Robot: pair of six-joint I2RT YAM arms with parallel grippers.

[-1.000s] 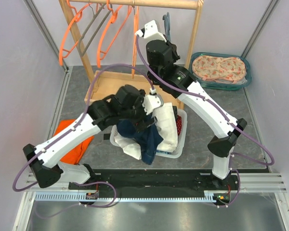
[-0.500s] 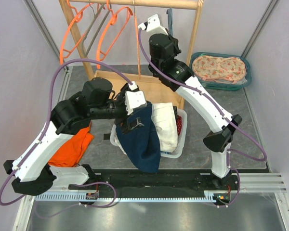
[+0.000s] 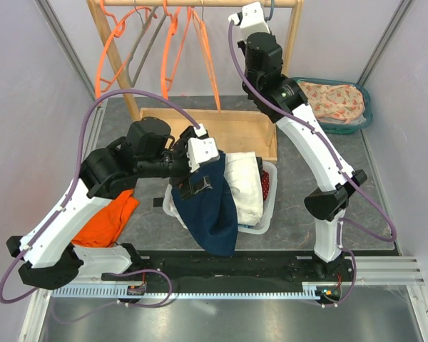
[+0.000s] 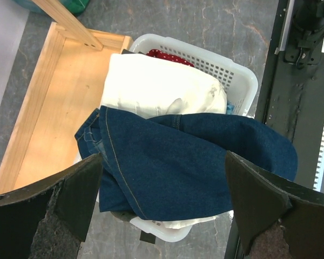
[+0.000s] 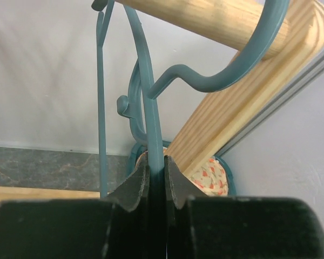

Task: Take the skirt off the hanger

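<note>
The dark blue denim skirt (image 3: 212,206) lies draped over the white laundry basket (image 3: 269,187) and hangs down its near side. In the left wrist view the skirt (image 4: 194,162) covers white cloth (image 4: 162,86) in the basket (image 4: 243,81). My left gripper (image 3: 200,182) hovers just above the skirt, open and empty (image 4: 163,162). My right gripper (image 3: 266,16) is high at the rack's wooden rod (image 5: 205,21), shut (image 5: 155,167) on the bare teal hanger (image 5: 151,108). The hanger's hook sits over the rod.
Several orange hangers (image 3: 178,50) hang on the rod at the left. The rack's wooden base tray (image 3: 235,132) lies behind the basket. A teal basket of floral cloth (image 3: 328,100) stands at the back right. An orange garment (image 3: 107,217) lies on the floor at the left.
My right arm has raised the teal hanger up to the rod. My left arm lifted off the skirt a second ago and is still moving. The orange hangers have swung.
</note>
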